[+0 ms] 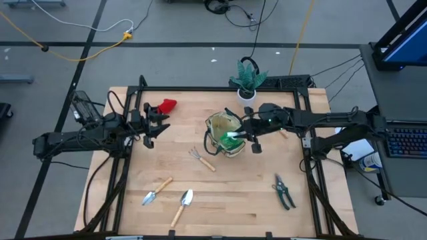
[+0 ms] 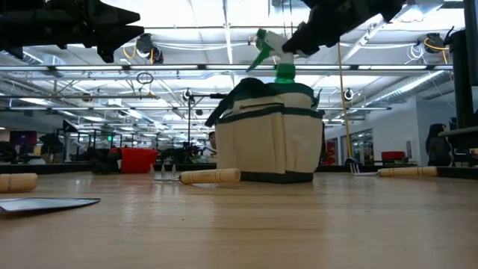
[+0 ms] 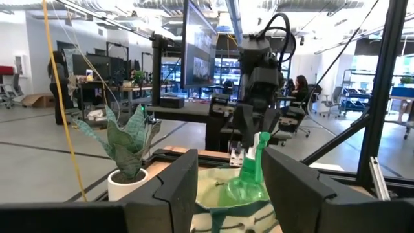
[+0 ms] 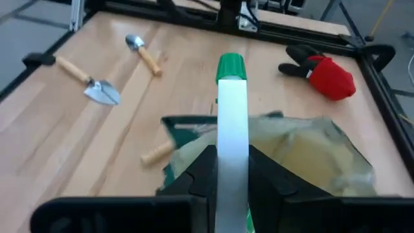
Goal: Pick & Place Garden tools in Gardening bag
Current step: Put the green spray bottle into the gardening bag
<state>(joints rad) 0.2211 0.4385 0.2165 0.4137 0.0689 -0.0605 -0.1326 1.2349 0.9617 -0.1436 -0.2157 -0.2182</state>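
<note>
The right gripper (image 1: 241, 133) hangs over the open mouth of the tan canvas gardening bag (image 2: 270, 142), its 2 dark fingers pinched narrowly on a green-and-white plastic spray bottle (image 2: 278, 56); the wrist view shows the bottle's white head and green round nozzle (image 4: 231, 68) clamped between the fingers, and the low view shows its green neck reaching down to the bag's rim. The bag is soft, boxy cloth with dark green trim and loop handles, standing upright near the middle of the pale wooden table (image 1: 227, 193); what lies inside it beyond the bottle's lower part cannot be told. Just beside the bag lies a wooden-handled hand rake (image 1: 200, 159) with thin metal tines. Nearer the table's front edge lie 2 wooden-handled metal trowels (image 1: 156, 191), the second (image 1: 182, 205) close beside the first, and dark pruning shears (image 1: 284, 191) rest well apart toward the right side. A red-and-black glove-like piece (image 1: 163, 106) sits by the far left edge, near the left gripper (image 1: 155, 125), which hovers above the table with its fingers partly open and nothing between them. A green spiky plant in a white pot (image 1: 247, 81) stands at the far edge.
</note>
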